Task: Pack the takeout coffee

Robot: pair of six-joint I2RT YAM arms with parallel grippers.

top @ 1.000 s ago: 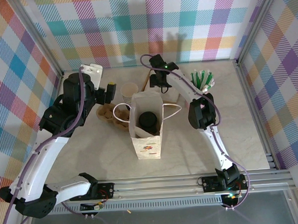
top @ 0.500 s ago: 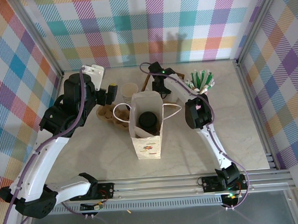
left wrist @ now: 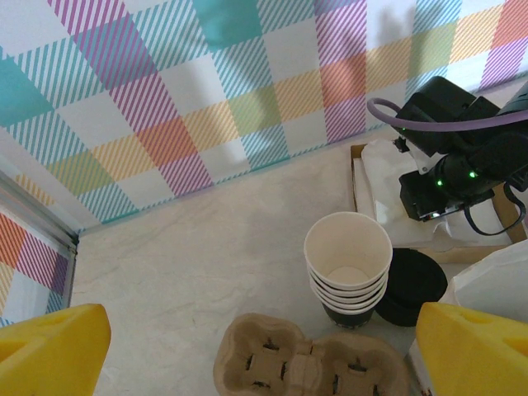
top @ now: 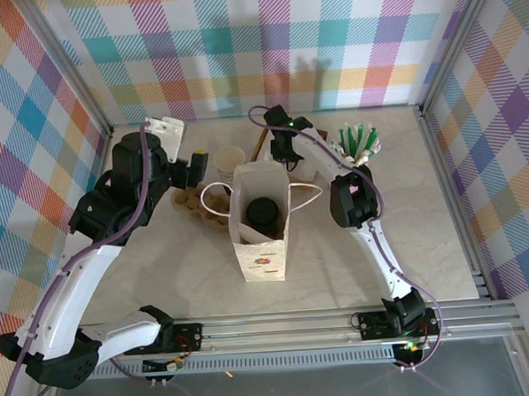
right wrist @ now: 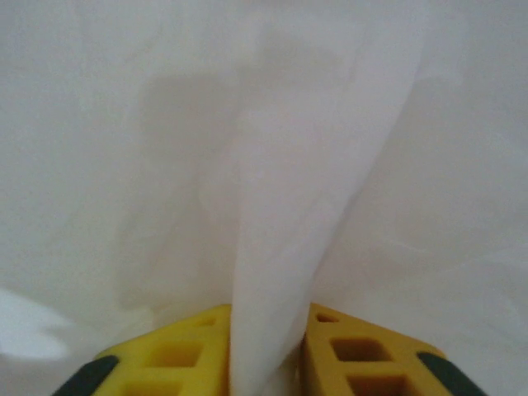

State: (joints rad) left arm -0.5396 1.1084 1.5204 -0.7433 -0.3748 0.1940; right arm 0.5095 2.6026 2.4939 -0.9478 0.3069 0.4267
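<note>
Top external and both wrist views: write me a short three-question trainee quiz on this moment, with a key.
1. True or false: the takeout coffee stands inside the white paper bag.
2. What is the right gripper pinching? A: a fold of white paper; B: a spoon; C: a coin.
3. Fill in: the left gripper, near the stack of cups, has its jaws ____.
Key: 1 true; 2 A; 3 open.
</note>
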